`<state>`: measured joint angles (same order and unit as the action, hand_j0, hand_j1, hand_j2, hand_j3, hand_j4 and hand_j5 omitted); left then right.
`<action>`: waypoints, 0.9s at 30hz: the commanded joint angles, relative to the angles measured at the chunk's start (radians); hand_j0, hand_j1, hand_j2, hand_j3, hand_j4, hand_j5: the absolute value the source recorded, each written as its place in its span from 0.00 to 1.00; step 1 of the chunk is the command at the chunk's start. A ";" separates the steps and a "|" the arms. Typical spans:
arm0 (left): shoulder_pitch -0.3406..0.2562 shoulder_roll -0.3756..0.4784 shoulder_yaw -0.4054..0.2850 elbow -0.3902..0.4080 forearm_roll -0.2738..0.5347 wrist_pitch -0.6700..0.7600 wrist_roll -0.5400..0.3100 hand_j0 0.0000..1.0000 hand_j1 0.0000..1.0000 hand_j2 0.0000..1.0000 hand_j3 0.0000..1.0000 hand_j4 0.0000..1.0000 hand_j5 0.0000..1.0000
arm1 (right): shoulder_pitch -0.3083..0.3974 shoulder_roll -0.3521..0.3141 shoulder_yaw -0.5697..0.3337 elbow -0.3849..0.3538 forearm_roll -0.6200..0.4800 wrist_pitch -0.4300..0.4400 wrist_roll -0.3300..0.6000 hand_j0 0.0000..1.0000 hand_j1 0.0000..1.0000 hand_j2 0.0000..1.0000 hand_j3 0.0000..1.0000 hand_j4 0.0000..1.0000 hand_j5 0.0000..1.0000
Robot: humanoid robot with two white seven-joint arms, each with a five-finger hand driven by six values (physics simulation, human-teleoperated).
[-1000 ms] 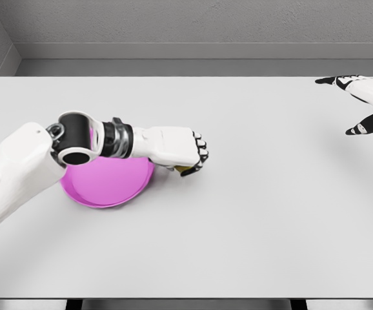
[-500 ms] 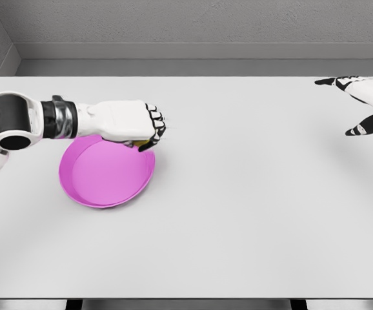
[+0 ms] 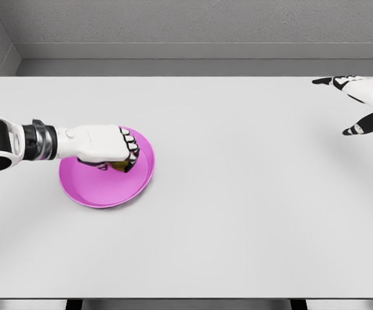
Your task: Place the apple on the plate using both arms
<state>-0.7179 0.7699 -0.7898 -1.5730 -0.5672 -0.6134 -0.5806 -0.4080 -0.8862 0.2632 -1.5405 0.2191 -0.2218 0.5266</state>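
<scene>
Over the round pink plate (image 3: pixel 83 190), my left hand (image 3: pixel 106 145) is gripping the yellowish apple (image 3: pixel 120 167).
I should be lowering it gently to mid-dish before uncurling my fingers; my right hand (image 3: pixel 361 103) is hanging spread at the white table's (image 3: pixel 251 213) far corner.

A broad white table (image 3: pixel 251 213) fills most of the view (its surface plain and matte), with its near edge running along the bottom. Behind its far edge stands a grey wall (image 3: pixel 199 22), with a paler band along its base.
</scene>
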 commanded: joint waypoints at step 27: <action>0.020 0.169 0.103 0.212 0.415 0.003 0.002 1.00 1.00 1.00 1.00 1.00 1.00 | -0.006 0.010 0.050 -0.053 -0.003 0.001 0.000 1.00 1.00 1.00 1.00 1.00 1.00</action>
<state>-0.6980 0.9349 -0.6911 -1.3675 -0.1619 -0.6135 -0.5786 -0.4157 -0.8749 0.3128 -1.5931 0.2195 -0.2218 0.5266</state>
